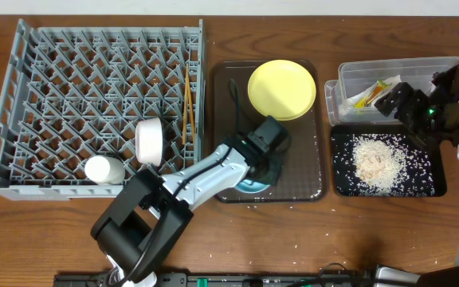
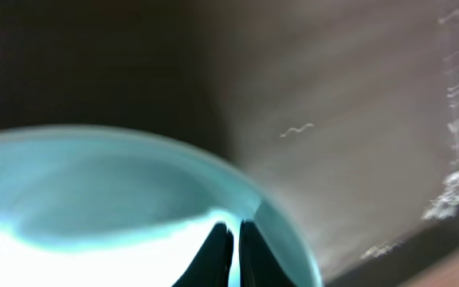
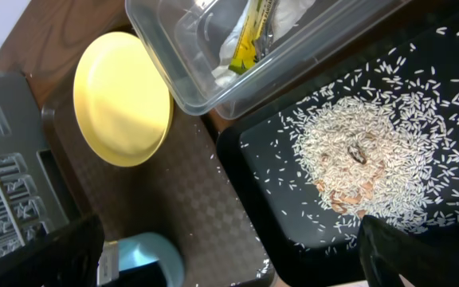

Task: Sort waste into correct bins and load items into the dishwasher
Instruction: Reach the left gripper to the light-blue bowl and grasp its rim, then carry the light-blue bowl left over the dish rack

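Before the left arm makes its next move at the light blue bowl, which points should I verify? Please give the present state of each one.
1. Left end effector has a firm hold on the light blue bowl: cannot tell. The wrist view is blurred, and the fingers look nearly together at the rim.
2. Free pegs in the dish rack: ok, many stand bare.
3. Yellow plate is apart from the bowl: ok, it lies at the far end of the brown tray.
4. Right end effector is out of the way: ok, it is open and off by the clear tub.
5. Chopsticks and white bowl are in the rack: ok.
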### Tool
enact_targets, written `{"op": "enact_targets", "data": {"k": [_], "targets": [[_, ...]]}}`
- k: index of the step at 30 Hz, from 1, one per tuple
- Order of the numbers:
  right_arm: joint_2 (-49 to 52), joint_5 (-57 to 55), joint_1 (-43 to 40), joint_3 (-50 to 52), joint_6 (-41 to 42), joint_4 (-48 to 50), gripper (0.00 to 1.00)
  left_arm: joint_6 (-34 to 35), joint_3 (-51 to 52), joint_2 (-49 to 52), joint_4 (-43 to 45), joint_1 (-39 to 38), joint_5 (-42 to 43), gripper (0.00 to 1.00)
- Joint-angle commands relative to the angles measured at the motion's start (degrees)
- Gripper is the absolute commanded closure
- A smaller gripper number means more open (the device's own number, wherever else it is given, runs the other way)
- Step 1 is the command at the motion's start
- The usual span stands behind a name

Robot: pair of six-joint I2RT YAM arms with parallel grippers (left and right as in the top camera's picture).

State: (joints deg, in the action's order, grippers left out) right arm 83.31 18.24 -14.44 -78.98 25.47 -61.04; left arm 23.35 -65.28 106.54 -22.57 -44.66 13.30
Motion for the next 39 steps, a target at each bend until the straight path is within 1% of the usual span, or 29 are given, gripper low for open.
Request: {"op": "enact_targets", "data": {"k": [1, 2, 4, 5, 6, 8, 9, 11, 14, 15, 16, 20, 22, 23, 26, 28, 29, 30, 34, 37, 39], "targets": [[-0.1, 0.3, 0.3, -0.4, 0.7, 0.0, 0.01, -0.7, -3.0, -0.8, 3.9, -0.6, 11.2, 0.92], [-0.1, 0.3, 0.3, -0.4, 0.7, 0.0, 0.01, -1.3, -4.3, -1.0, 4.5, -0.6, 14.2, 0.92], [-0.1, 0.3, 0.3, -0.4, 0.7, -0.1, 0.01, -3.0, -7.0, -1.8, 2.9, -0.6, 16.2, 0.92], [-0.1, 0.3, 0.3, -0.4, 0.7, -0.1, 0.01, -4.7, -9.4, -3.2, -2.2, -0.2, 12.8, 0.85], [-0.1, 0.2, 0.3, -0.4, 0.7, -0.1, 0.01, -4.7, -10.0, -4.0, -5.1, 0.1, 9.3, 0.83], [-0.1, 0.3, 0.3, -0.4, 0.7, -0.1, 0.01, -4.8, -10.2, -5.7, -9.5, 1.0, 2.3, 0.67], [-0.1, 0.2, 0.3, -0.4, 0.7, -0.1, 0.01, -5.3, -10.2, -7.0, -13.9, 2.4, -4.4, 0.59], [-0.1, 0.2, 0.3, -0.4, 0.7, 0.0, 0.01, -5.4, -10.2, -7.3, -17.7, 4.5, -9.1, 0.58], [-0.1, 0.2, 0.3, -0.4, 0.7, 0.0, 0.01, -5.4, -8.4, -7.0, -17.5, 7.5, -8.6, 0.57], [-0.1, 0.2, 0.3, -0.4, 0.7, 0.0, 0.01, -6.0, -7.7, -6.8, -16.7, 7.9, -8.2, 0.57], [-0.1, 0.2, 0.3, -0.4, 0.7, 0.2, 0.01, -8.0, -6.0, -5.7, -14.6, 8.6, -6.4, 0.57], [-0.1, 0.2, 0.3, -0.4, 0.7, 0.2, 0.01, -8.9, -3.8, -1.5, -11.3, 8.2, -2.2, 0.57], [-0.1, 0.2, 0.3, -0.4, 0.7, 0.2, 0.01, -9.4, -3.5, 0.3, -10.9, 8.1, -2.2, 0.57], [-0.1, 0.3, 0.3, -0.4, 0.7, 0.2, 0.01, -9.4, -3.5, 1.2, -10.6, 8.1, -2.2, 0.59], [-0.1, 0.3, 0.3, -0.4, 0.7, 0.2, 0.01, -9.4, -3.5, 3.3, -9.8, 8.0, -2.1, 0.69], [-0.1, 0.3, 0.3, -0.4, 0.7, 0.2, 0.01, -9.4, -3.5, 4.1, -9.6, 7.9, -1.2, 0.80], [-0.1, 0.3, 0.3, -0.4, 0.7, 0.2, 0.01, -9.4, -3.5, 4.2, -9.6, 7.9, -0.4, 0.87], [-0.1, 0.3, 0.3, -0.4, 0.7, 0.2, 0.01, -9.4, -3.6, 4.2, -9.7, 7.9, 0.6, 0.92], [-0.1, 0.3, 0.3, -0.4, 0.7, 0.1, 0.01, -9.4, -4.9, 2.1, -10.7, 8.0, 2.3, 0.93], [-0.1, 0.2, 0.3, -0.4, 0.7, 0.1, 0.01, -9.4, -7.0, -2.0, -12.2, 8.1, 2.3, 0.93], [-0.1, 0.2, 0.3, -0.4, 0.7, 0.1, 0.01, -9.0, -8.3, -5.8, -13.7, 8.7, 0.5, 0.92]]}}
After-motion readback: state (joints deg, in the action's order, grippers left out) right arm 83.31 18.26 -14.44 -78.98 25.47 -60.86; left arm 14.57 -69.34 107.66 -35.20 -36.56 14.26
